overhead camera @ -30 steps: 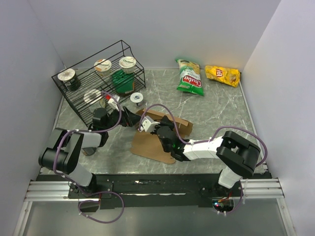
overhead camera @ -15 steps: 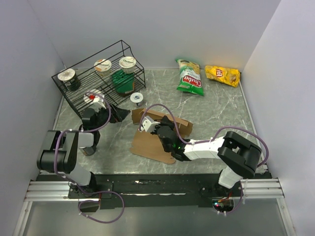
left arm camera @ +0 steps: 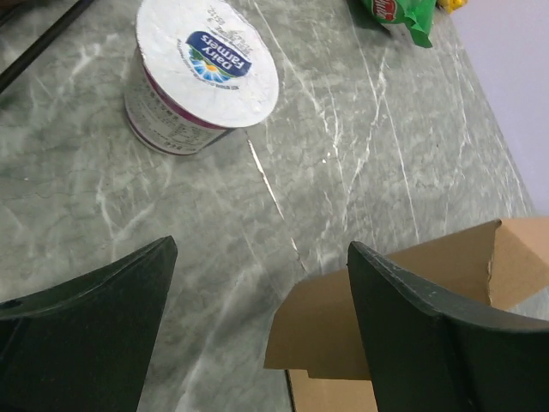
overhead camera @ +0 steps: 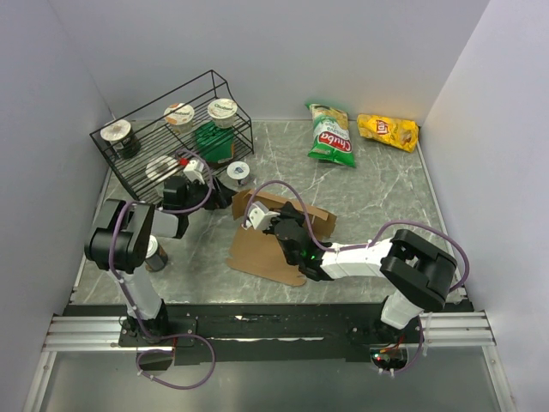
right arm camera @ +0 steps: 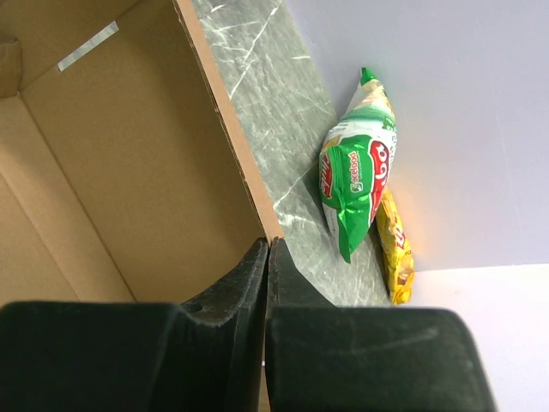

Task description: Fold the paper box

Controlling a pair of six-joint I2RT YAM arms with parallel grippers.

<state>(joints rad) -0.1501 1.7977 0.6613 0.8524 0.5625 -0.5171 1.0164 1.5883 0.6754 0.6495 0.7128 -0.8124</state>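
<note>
Jaws pinch a wall of the paper box [right arm camera: 129, 172]; green chip bag [right arm camera: 353, 189], yellow chip bag [right arm camera: 397, 253] beyond.

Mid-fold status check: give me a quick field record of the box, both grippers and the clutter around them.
paper box: base flat on the table, far wall raised
right gripper: shut on the raised wall's edge
left gripper: open, empty, at the box's left corner flap; contact unclear
yogurt cup: upright, lid on, beyond the left gripper, apart from the box
green chip bag: far edge of the table, clear of both arms
yellow chip bag: right of the green one, by the far wall
</note>
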